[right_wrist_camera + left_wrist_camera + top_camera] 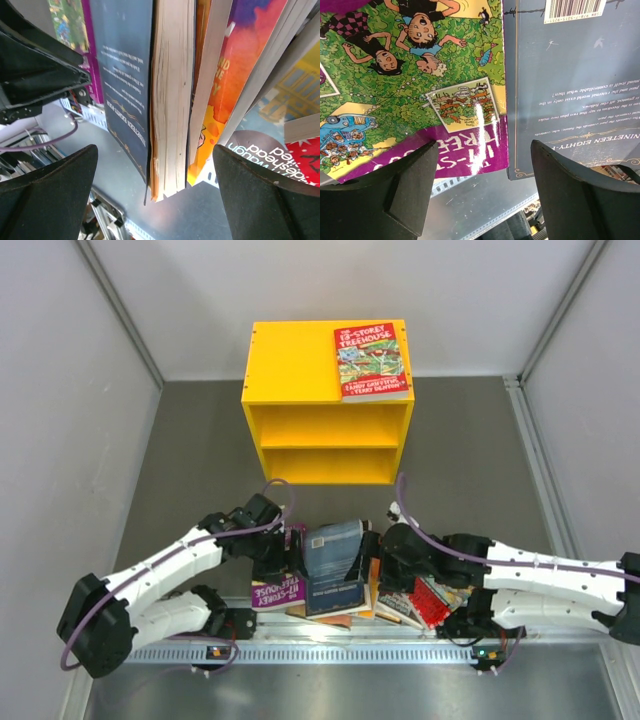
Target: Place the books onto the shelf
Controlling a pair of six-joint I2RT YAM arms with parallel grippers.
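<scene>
The yellow shelf (327, 425) stands at the back with a red book (372, 360) lying flat on its top. Several more books lie in a loose pile (330, 590) at the near edge. My left gripper (281, 558) is at the pile's left side, open and empty (484, 150). Beyond its fingertips lie a purple-and-green book (420, 95) and a dark blue book (570, 90). My right gripper (386, 558) is at the pile's right side, open wide (155, 150). It faces the page edges (170, 100) of the dark blue book (125, 70), and an orange book (220, 110) is next to them.
Grey walls close in the table on the left, back and right. A metal rail (330, 648) runs along the near edge under the pile. Bare grey tabletop (200, 450) lies between the shelf and the pile. A red book (432, 602) sticks out at the pile's right.
</scene>
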